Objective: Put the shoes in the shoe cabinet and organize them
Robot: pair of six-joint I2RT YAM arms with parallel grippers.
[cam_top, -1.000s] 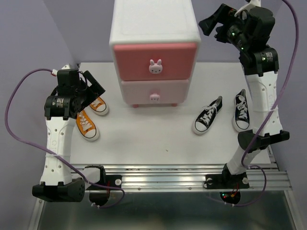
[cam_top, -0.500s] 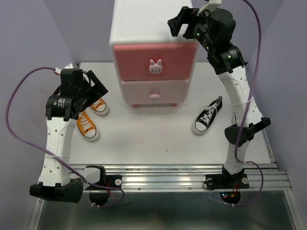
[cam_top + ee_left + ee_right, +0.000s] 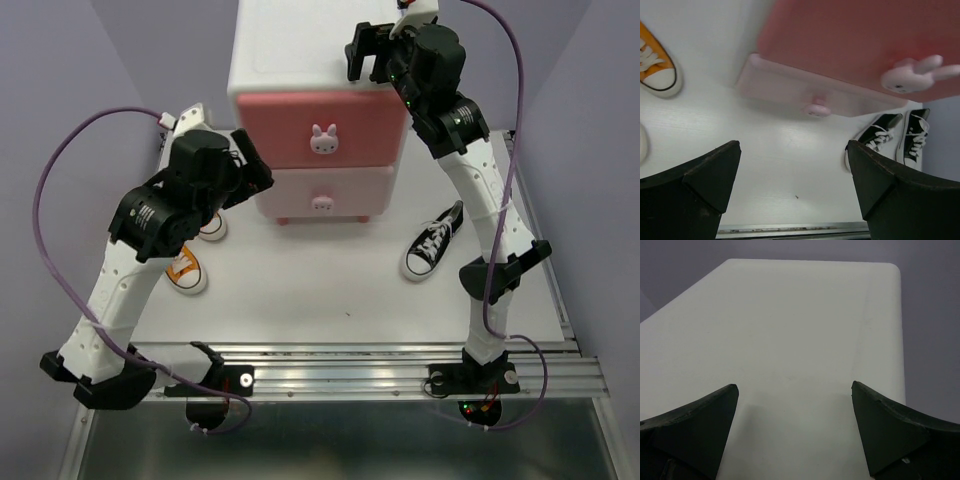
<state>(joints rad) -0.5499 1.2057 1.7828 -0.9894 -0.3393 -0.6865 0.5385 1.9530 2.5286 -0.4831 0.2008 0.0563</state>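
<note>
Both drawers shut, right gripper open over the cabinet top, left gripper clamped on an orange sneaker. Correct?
One slip: the left gripper is open and empty. The left wrist view shows it spread wide, the orange sneaker lying on the table apart from it. The rest stands: upper drawer and lower drawer shut, right gripper open over the shoe cabinet top.

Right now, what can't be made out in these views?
Second black shoe: top view, hidden behind the right arm; seen only from left wrist.
Orange shoes: top view, mostly under the left arm; left wrist view's edge cuts one.
Shoe cabinet's inside: both drawers shut.
</note>
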